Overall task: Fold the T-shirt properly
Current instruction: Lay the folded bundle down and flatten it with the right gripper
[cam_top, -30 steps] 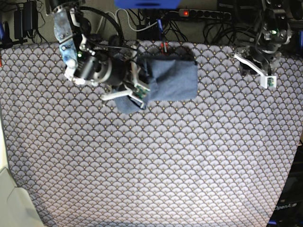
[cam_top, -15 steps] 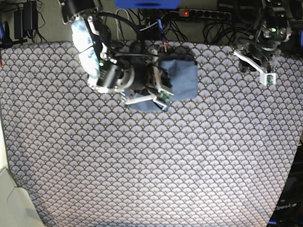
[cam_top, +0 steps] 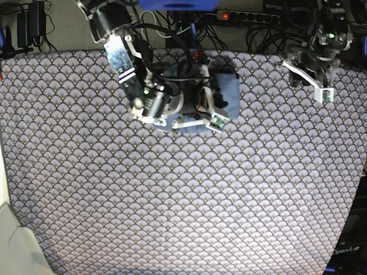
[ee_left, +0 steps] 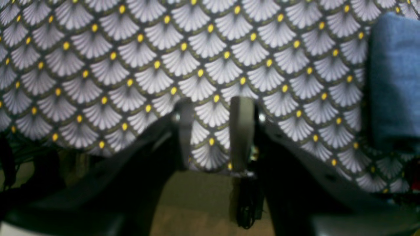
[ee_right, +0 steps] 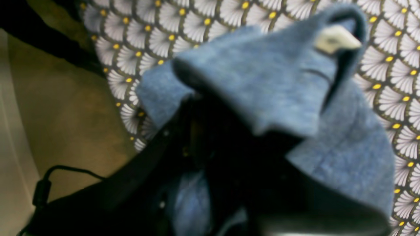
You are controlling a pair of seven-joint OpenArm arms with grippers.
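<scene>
We see right gripper (cam_top: 213, 106) over T-shirt (cam_top: 226, 94), blue fold draped across one finger (ee_right: 336, 38); grasping or released, we cannot tell. T-shirt bunched directly under it, at far edge of fan-patterned cloth (cam_top: 183, 200). Left gripper (ee_left: 213, 131) well right of shirt, jaws parted, holding nothing, above cloth edge. Cables (cam_top: 252, 28) behind.
</scene>
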